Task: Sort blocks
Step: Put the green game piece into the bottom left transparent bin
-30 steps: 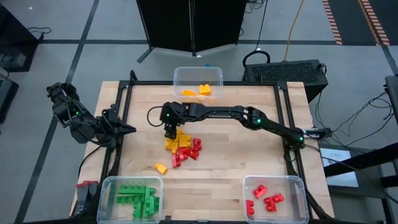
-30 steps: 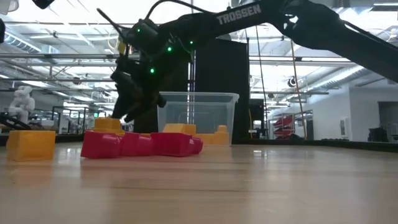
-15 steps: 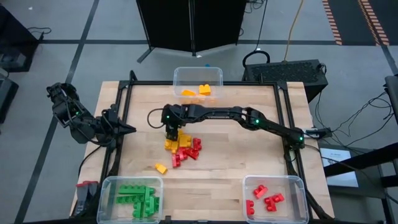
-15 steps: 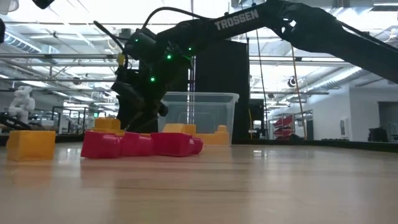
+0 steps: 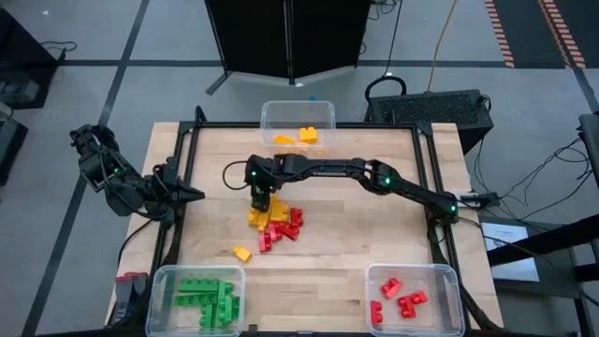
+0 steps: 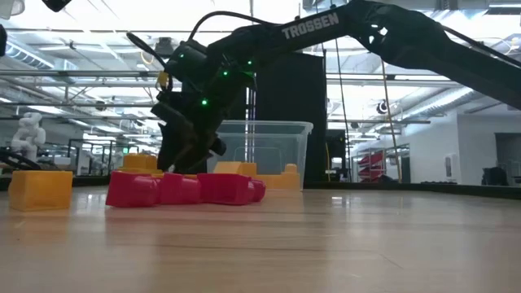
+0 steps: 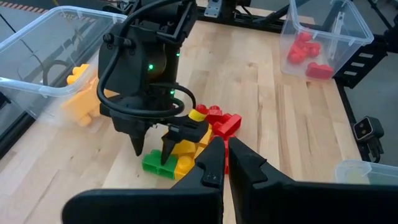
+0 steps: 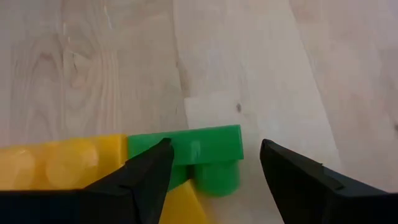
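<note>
1. The right gripper (image 5: 259,201) is being held low over the pile of blocks (image 5: 274,223) at the middle of the wooden table (image 5: 374,239), with the right arm stretched across from the table's right edge.
2. Its two fingers (image 8: 140,180) are being kept apart, one on each side of a green block (image 8: 208,155); whether that block is being touched by them cannot be told.
3. In the left wrist view the green block (image 7: 158,165) is being shown flat on the table at the edge of the pile, just beside yellow blocks (image 7: 186,152) and red blocks (image 7: 221,121), directly under the right gripper's fingertips.
4. A single yellow block (image 5: 242,253) is lying alone, nearer the front of the table than the pile.
5. Sorted blocks are being kept in three clear bins: green ones in the near left bin (image 5: 161,281), red ones in the near right bin (image 5: 449,276), and yellow ones in the far bin (image 5: 273,114).
6. The left gripper (image 7: 225,163) is being held with its fingers pressed together on nothing, at the table's left edge.
</note>
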